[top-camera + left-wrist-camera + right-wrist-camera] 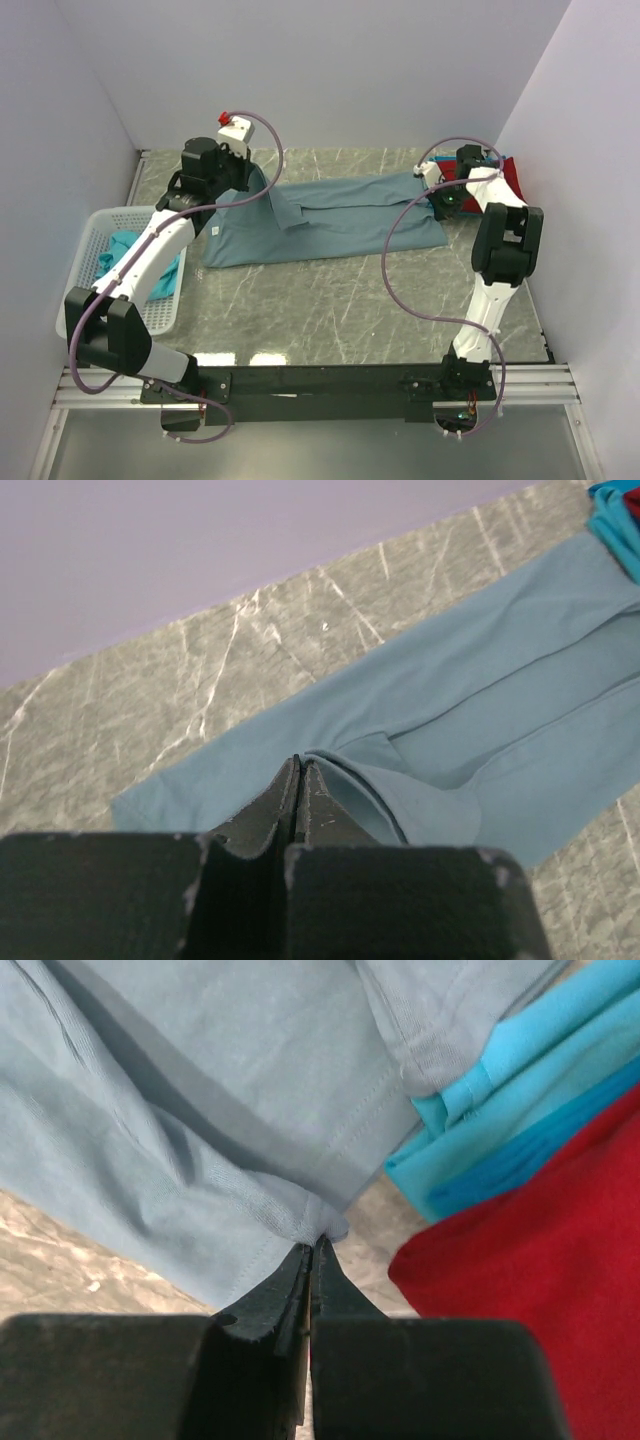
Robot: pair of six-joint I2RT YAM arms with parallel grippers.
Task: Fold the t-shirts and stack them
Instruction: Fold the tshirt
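A large slate blue-grey t-shirt (pixel 330 220) lies spread across the back of the table. My left gripper (pixel 262 186) is shut on a raised fold near its left end; in the left wrist view the fingertips (pixel 298 765) meet on that fold (pixel 350 780). At the shirt's right edge, my right gripper (pixel 442 198) pinches the hem (pixel 300 1215), shut (pixel 318 1243). A folded red t-shirt rests on a teal t-shirt just right of it, at the back right (pixel 512 176).
A white plastic basket (pixel 160 310) stands at the left edge with another teal t-shirt (pixel 118 252) inside. Purple walls close in the back and both sides. Marble tabletop (pixel 330 310) lies bare in front of the shirt.
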